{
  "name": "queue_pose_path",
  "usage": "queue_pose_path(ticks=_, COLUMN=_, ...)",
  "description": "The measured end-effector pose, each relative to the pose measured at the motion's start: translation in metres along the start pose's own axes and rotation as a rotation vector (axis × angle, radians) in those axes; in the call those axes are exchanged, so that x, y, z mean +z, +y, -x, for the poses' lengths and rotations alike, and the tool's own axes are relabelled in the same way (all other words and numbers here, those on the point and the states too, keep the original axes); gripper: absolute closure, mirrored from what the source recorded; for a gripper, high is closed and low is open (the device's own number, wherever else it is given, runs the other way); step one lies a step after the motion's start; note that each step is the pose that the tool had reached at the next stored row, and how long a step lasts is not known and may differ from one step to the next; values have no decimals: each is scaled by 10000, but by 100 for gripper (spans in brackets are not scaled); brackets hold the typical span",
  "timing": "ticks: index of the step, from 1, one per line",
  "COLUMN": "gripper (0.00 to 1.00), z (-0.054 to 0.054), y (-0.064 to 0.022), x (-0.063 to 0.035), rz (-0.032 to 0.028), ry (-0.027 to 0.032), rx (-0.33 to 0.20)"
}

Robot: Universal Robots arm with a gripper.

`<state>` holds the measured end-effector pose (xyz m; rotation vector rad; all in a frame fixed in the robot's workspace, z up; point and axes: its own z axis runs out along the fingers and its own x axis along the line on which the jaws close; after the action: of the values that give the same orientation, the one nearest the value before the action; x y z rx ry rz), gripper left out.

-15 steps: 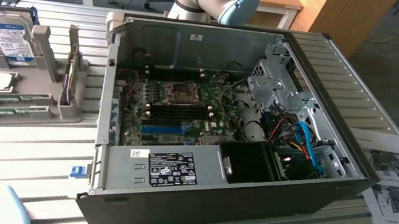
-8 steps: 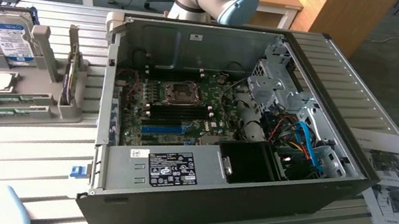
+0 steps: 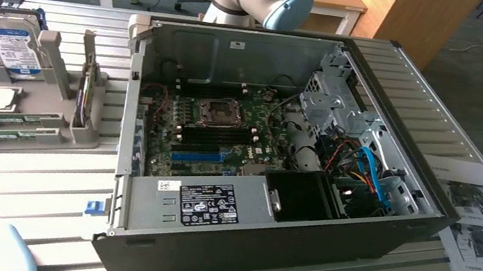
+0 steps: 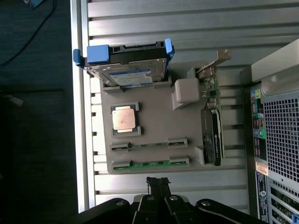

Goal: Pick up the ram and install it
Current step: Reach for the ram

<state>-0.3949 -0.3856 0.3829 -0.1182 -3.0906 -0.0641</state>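
Clenched gripper (image 4: 158, 181) hangs empty above the grey parts tray (image 4: 154, 121).
The ram (image 4: 149, 164) stands on edge in the tray slot nearest the fingertips, probably so jaws can straddle it.

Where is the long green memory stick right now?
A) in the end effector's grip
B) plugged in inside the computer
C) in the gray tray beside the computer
C: the ram lies in a slot of the gray tray, apart from the shut end effector, which holds nothing.
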Motion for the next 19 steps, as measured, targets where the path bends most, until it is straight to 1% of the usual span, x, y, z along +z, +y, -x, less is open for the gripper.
queue_pose_path(ticks=11, gripper=91, z=1, y=-1, x=29, rz=0, ry=0, rx=-1)
queue_pose_path(ticks=19, gripper=91, z=2, y=-2, x=32, rz=-1, ry=1, rx=-26)
